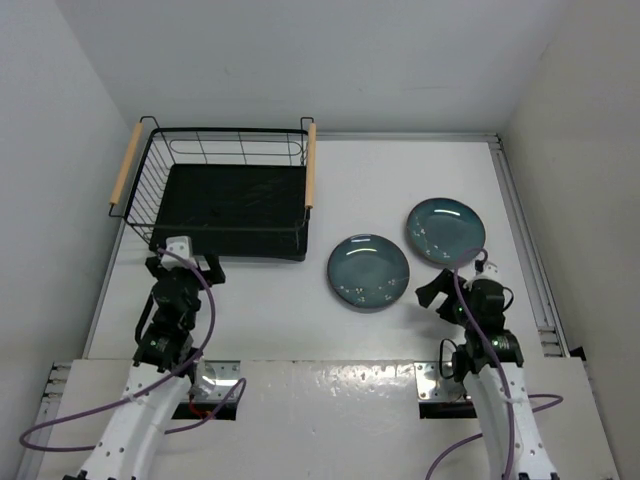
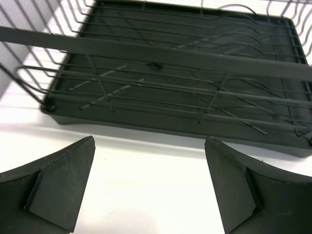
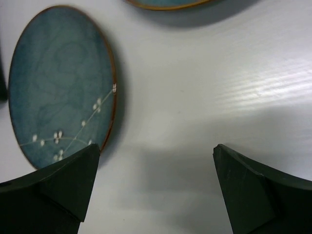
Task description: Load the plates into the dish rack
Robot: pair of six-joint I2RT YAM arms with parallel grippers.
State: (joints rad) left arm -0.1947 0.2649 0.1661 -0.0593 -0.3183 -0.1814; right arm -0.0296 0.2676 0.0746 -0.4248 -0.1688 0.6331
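Observation:
Two dark teal plates lie flat on the white table: one in the middle, one further right and back. The black wire dish rack with wooden handles stands at the back left and holds no plate. My left gripper is open and empty just in front of the rack's near edge. My right gripper is open and empty above bare table, just right of the middle plate. Only the rim of the other plate shows at the top of the right wrist view.
White walls close in the table on the left, back and right. A metal rail runs along the table's right edge. Bare white table lies between the rack and the plates.

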